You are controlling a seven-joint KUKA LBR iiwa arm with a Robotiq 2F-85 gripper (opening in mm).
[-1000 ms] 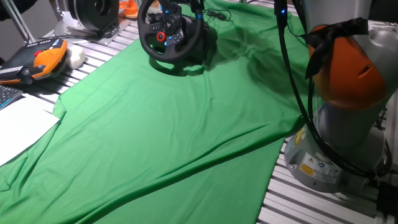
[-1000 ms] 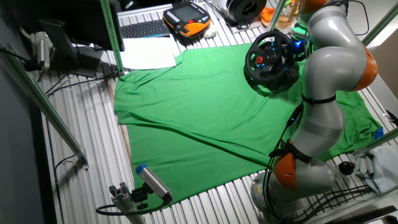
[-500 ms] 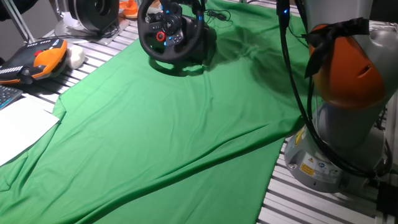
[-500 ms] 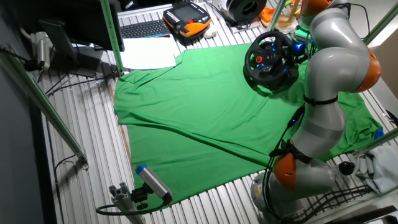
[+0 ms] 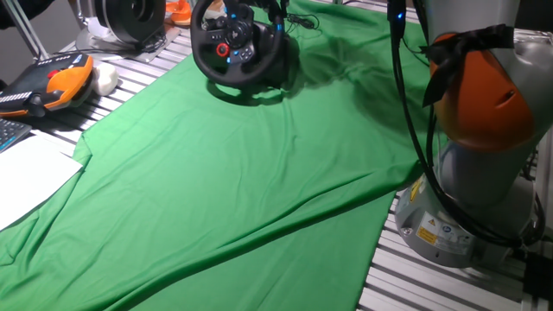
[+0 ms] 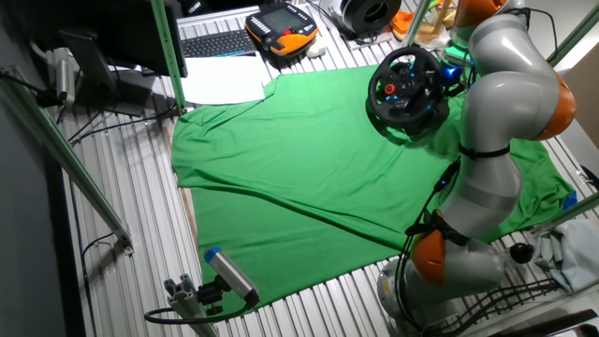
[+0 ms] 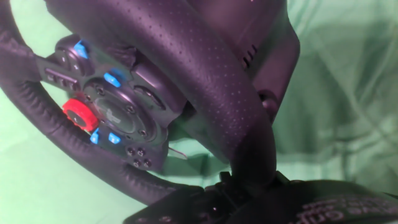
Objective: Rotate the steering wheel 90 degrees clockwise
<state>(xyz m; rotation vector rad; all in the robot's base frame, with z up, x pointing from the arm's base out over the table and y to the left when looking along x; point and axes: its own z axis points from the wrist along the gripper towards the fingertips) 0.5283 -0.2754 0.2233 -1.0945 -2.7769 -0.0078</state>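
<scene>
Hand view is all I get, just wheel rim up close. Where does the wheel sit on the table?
Observer: The wheel stands on a green cloth, near a corner of it.
Operator: Anything beside it?
Observer: A black-and-silver drum, off the cloth and apart from the wheel.
Operator: Has the gripper closed on the rim?
Observer: Yes. The gripper is at the rim's far side, mostly hidden by the wheel.
</scene>
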